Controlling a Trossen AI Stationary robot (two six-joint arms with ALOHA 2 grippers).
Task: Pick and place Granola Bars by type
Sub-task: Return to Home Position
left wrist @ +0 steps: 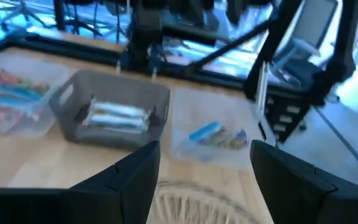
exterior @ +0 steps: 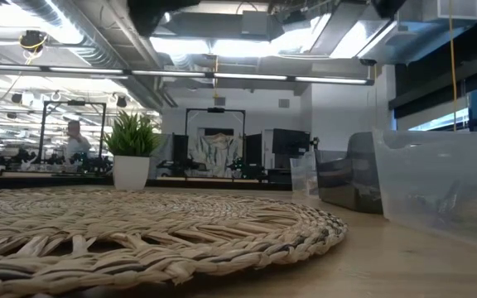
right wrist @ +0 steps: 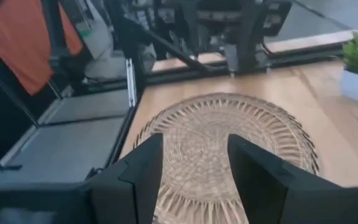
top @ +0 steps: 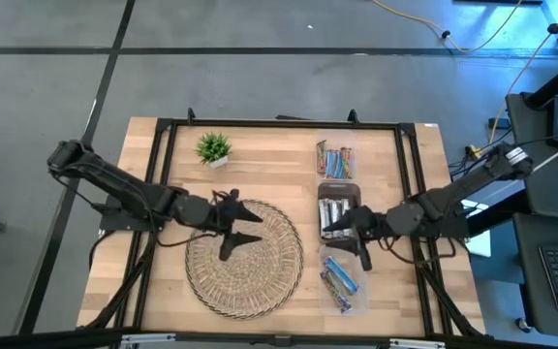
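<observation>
The granola bars lie sorted in three containers down the table's right side. Green, red and orange bars (top: 335,160) fill the far clear tray, silver-white bars (top: 335,209) the grey bin, and blue and green-and-purple bars (top: 340,279) the near clear tray. My left gripper (top: 243,225) hovers open over the round woven mat (top: 245,267), and its wrist view faces the silver bars (left wrist: 114,116) and blue bars (left wrist: 216,135). My right gripper (top: 345,233) is open at the grey bin's near edge, pointing at the mat (right wrist: 229,140). Neither holds anything.
A small potted plant (top: 213,148) stands at the far left of the table and shows beyond the mat in the low view (exterior: 132,157). A black frame (top: 279,124) edges the tabletop. A person in orange (right wrist: 36,37) stands beyond the table's left side.
</observation>
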